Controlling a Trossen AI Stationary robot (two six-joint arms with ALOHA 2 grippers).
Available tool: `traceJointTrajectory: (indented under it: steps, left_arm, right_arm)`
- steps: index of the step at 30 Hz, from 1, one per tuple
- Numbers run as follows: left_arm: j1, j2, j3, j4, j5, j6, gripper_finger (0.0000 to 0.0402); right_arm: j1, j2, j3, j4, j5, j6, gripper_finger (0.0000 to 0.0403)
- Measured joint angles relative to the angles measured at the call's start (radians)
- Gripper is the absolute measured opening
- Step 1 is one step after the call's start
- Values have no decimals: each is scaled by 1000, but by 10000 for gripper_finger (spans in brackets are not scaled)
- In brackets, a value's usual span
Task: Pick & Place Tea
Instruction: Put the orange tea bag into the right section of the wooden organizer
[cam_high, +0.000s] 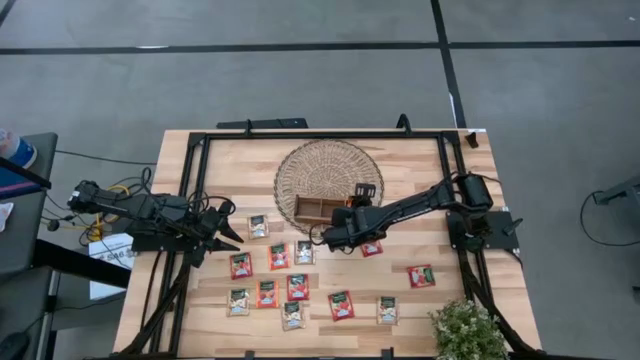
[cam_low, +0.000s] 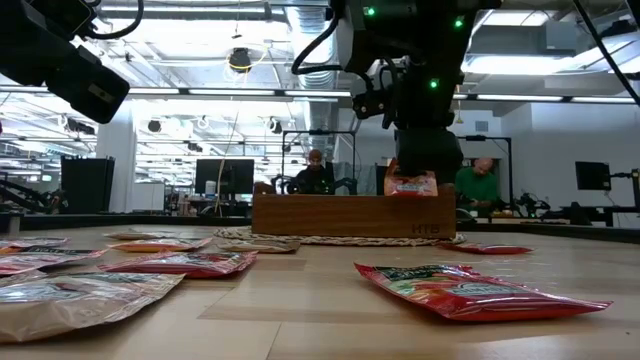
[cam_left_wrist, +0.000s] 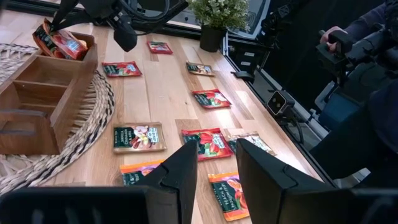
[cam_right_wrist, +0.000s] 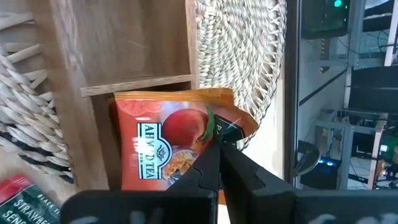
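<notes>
The right gripper (cam_right_wrist: 217, 146) is pinched tight on one red tea sachet (cam_right_wrist: 168, 143), gripping it by its upper corner so that it hangs over the end compartment of the wooden tray (cam_high: 322, 207); in the low view the sachet (cam_low: 410, 184) shows just above the tray's front wall (cam_low: 350, 215), under the dark gripper (cam_low: 425, 150), and the left wrist view shows it leaning into that end compartment (cam_left_wrist: 59, 42). The tray sits on a round woven mat (cam_high: 330, 170) at the back of the table (cam_high: 420, 300). The remaining sachets (cam_high: 268, 292) lie flat and scattered across the wood in front of the mat, some red, some cream with green, one of them (cam_high: 421, 275) apart on the right side near a small potted plant (cam_high: 465, 330). The left gripper (cam_high: 222, 232) waits at the table's left edge, its fingers (cam_left_wrist: 180, 174) parted with a narrow gap and nothing between them. People sit in the room beyond the table (cam_low: 315, 172)
</notes>
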Motion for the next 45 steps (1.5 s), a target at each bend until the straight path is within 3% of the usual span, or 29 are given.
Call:
traceJointTrajectory:
  steps: [19, 31, 45]
  left_arm:
    - [0, 0, 0, 0, 0, 0, 103]
    - [0, 0, 0, 0, 0, 0, 103]
    - [0, 0, 0, 0, 0, 0, 103]
  right_arm:
    - [-25, 0, 0, -21, 2, -8, 12]
    - [-25, 0, 0, -18, 0, -7, 78]
    - [-24, 0, 26, -98, 16, -8, 112]
